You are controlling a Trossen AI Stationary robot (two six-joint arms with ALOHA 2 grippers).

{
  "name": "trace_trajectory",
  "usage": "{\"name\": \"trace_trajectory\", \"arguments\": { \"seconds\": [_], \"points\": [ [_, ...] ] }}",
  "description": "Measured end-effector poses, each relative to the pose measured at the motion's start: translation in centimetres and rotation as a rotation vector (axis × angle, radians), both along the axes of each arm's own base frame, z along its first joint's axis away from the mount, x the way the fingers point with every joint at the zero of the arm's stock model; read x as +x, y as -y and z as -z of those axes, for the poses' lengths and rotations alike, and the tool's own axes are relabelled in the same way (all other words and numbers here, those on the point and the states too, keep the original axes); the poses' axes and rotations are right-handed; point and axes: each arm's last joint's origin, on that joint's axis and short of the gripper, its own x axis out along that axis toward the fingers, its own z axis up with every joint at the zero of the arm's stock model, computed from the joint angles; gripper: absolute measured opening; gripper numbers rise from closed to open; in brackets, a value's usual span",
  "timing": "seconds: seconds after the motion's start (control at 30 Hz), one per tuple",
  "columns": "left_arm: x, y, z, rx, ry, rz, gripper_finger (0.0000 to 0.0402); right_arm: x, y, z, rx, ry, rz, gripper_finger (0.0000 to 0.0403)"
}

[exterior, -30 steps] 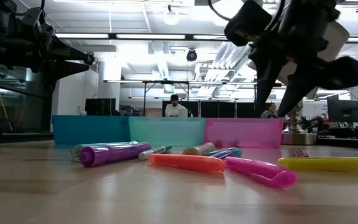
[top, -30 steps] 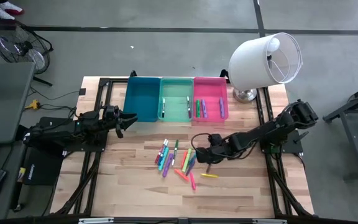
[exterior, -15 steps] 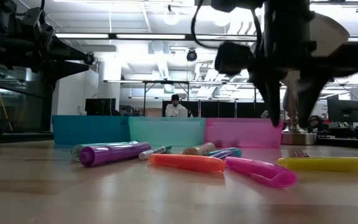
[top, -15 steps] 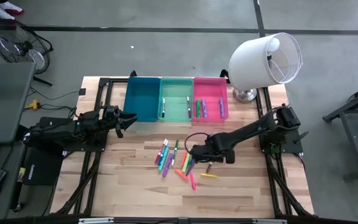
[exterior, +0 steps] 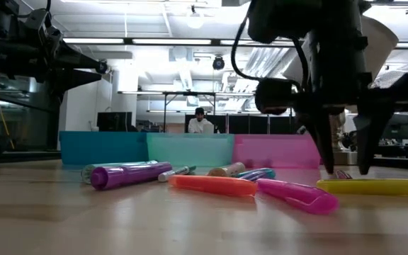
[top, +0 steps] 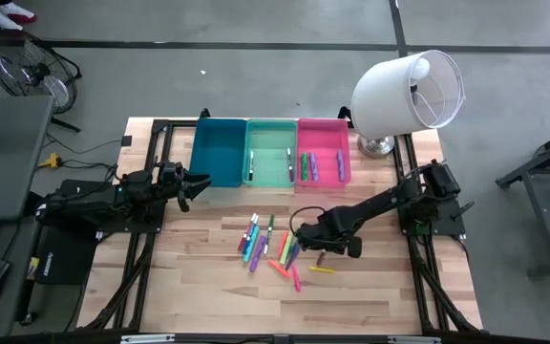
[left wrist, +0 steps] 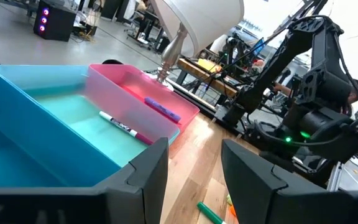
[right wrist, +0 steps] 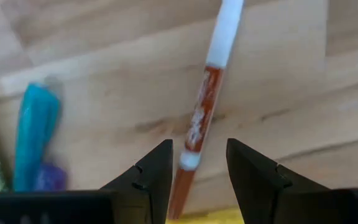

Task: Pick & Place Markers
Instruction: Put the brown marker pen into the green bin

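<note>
Wooden plank table [top: 208, 287], slim plastic markers [top: 273, 247], open right gripper [right wrist: 197, 180] straddling one

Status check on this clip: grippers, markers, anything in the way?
Right gripper open, low over a red-and-white marker, jaws straddling it. Left gripper open, parked by the blue bin. Loose markers on the table; nothing in the way.

Bright, even light falls from long ceiling strip lamps [exterior: 129, 41] in the low view, leaving the dark arms nearly silhouetted. The pale wooden table [top: 208, 287] shows only soft, faint shadows. Near the right wrist camera, a white-and-red marker pen [right wrist: 207, 93] looks blurred.
</note>
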Motion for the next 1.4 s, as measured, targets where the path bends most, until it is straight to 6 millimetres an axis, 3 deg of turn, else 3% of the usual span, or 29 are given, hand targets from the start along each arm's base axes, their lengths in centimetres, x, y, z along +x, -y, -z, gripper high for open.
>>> {"name": "trace_trajectory", "arguments": {
  "seconds": [0.53,0.73,1.03,1.4],
  "points": [
    [0.0,0.0,0.0,0.0,0.0,0.001,0.0147,0.7,0.5,2.5,0.043,-0.014,0.005,0.0136],
    [0.0,0.0,0.0,0.0,0.0,0.001,0.0147,0.6,0.5,2.7,0.054,-0.023,-0.011,0.0104],
    [0.0,0.0,0.0,0.0,0.0,0.001,0.0147,0.7,0.4,2.7,0.062,-0.005,-0.118,0.0027],
    [0.0,0.0,0.0,0.0,0.0,0.001,0.0147,0.7,0.9,2.7,0.054,0.018,-0.336,0.0023]
  ]
}}
